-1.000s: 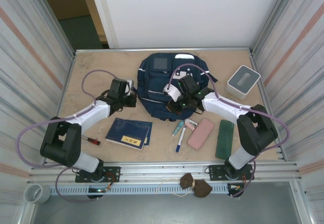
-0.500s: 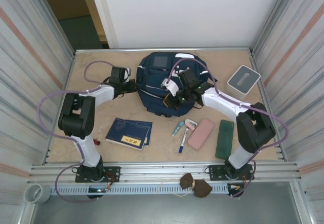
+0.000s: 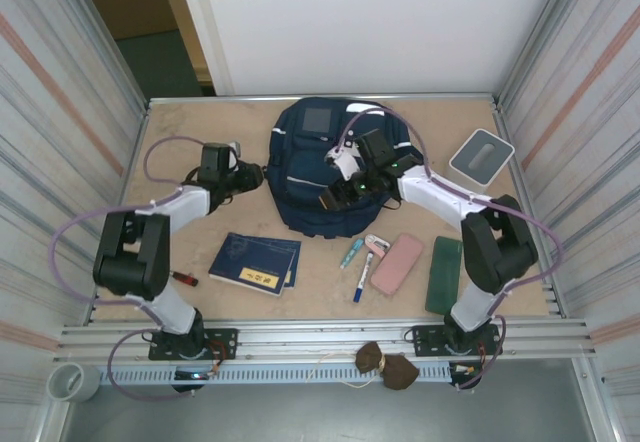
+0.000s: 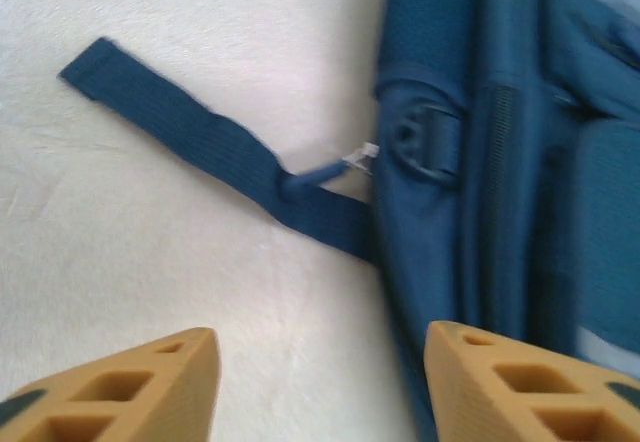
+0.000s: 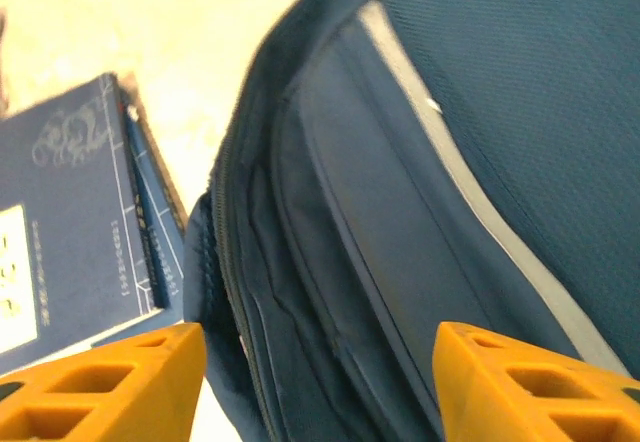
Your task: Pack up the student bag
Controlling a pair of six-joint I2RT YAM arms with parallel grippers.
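Note:
The student bag (image 3: 312,162), a large navy backpack with a grey square patch, lies at the back middle of the table. My left gripper (image 3: 250,175) is open just off its left side; in the left wrist view the orange fingers (image 4: 120,387) stand apart above bare table, with a loose strap (image 4: 200,147) and the bag's side (image 4: 500,182) ahead. My right gripper (image 3: 336,198) hovers open over the bag's front middle. The right wrist view shows the bag's unzipped mouth (image 5: 330,262) between its fingers (image 5: 540,387), which hold nothing.
A navy notebook (image 3: 255,262) lies front left of the bag, also in the right wrist view (image 5: 70,222). Pens (image 3: 357,270), a pink case (image 3: 397,263) and a green case (image 3: 445,275) lie front right. A grey box (image 3: 480,157) stands back right, a red screwdriver (image 3: 182,278) front left.
Both grippers went from shut to open and let go of the bag. The bag lies about where it was. The left gripper has drawn back to the left.

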